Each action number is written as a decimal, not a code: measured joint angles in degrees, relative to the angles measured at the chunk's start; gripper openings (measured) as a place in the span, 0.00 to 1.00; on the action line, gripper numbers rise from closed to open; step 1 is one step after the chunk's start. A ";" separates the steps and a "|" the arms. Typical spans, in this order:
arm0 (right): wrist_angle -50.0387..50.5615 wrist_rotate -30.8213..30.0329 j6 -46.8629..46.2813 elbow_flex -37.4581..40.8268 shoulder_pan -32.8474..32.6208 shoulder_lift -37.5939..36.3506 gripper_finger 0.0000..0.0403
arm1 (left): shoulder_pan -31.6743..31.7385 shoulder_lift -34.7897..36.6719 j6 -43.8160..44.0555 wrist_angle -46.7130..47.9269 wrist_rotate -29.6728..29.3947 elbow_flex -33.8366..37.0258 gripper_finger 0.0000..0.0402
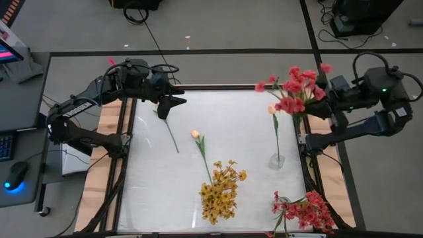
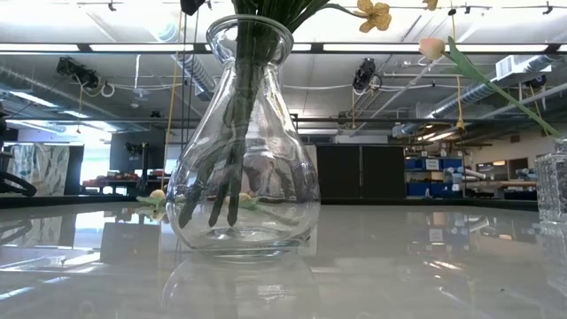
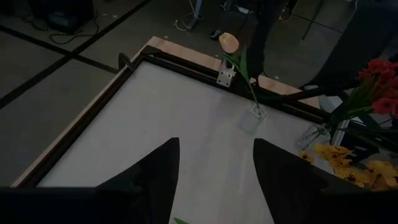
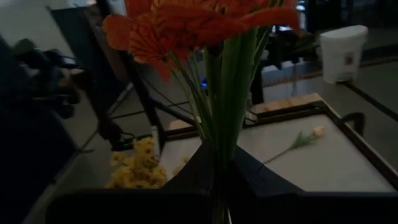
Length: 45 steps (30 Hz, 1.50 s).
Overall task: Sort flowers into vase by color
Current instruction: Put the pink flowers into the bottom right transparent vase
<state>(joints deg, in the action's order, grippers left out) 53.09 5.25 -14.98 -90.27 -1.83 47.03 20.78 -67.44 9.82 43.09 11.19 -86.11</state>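
My right gripper (image 4: 221,180) is shut on a bunch of red flowers (image 1: 297,86), held up over the table's right edge. My left gripper (image 1: 177,102) hangs open above the far left of the table, over a green-stemmed flower (image 1: 170,132) that lies flat there. A second flower with a peach bud (image 1: 195,134) lies mid-table. Yellow flowers (image 1: 221,192) stand with their stems in a wide clear vase (image 2: 244,151). A peach tulip (image 3: 229,42) stands in a slim vase (image 1: 276,160). More red flowers (image 1: 305,211) stand in a vase at the near right corner. My right gripper pinches the green stems (image 4: 222,146) of the red bunch between its two fingers, below the flower heads. The fingers come in about level from the table's right side and lie across the stems. The bunch stands upright, heads above the fingers, lifted clear of the table.
A dark frame (image 1: 218,86) on wooden strips runs around the white table top. The stretch between the lying flowers and the slim vase is bare. A glass vase (image 2: 554,186) shows at the right in the low view.
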 joint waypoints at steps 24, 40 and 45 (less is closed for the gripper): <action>-31.70 15.44 0.02 25.86 -1.50 -9.54 0.07 | 0.00 -0.02 -0.04 0.00 -0.01 0.00 0.52; -27.61 31.04 5.11 26.57 -1.48 -15.65 0.07 | -0.02 -0.04 -0.02 -0.01 -0.02 0.00 0.52; -25.61 32.29 4.88 26.52 -4.29 -20.48 0.07 | -0.01 -0.04 -0.02 -0.02 -0.02 0.00 0.52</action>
<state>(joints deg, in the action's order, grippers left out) 27.49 37.53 -10.10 -63.75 -6.12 26.55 20.76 -67.48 9.80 43.07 11.18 -86.11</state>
